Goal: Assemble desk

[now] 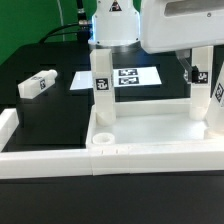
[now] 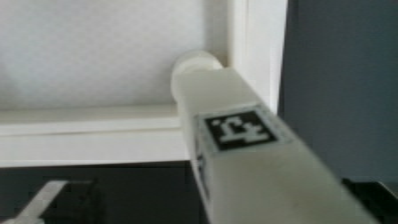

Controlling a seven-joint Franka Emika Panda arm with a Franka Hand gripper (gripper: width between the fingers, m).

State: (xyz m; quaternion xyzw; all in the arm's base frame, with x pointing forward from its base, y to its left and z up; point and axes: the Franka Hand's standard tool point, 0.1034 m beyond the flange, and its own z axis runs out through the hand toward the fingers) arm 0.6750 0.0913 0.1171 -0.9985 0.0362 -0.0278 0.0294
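Showing the large white plastic tray-like desk top (image 1: 150, 128) lying rim up on the black table (image 1: 30, 112), nearest the exterior camera. Two small white tagged block legs stand upright in its far corner sockets: the left leg (image 1: 103, 85) and the right leg (image 1: 214, 95), named by their sides of the exterior view. A third leg, in the near right corner, fills the wrist view (image 2: 240, 130). A fourth leg (image 1: 37, 84) lies loose, well apart. The two-finger gripper (image 1: 195, 66) hangs just beside the right leg, jaws spread wide, gripping nothing. The marker board (image 1: 128, 77) lies beyond the tray.
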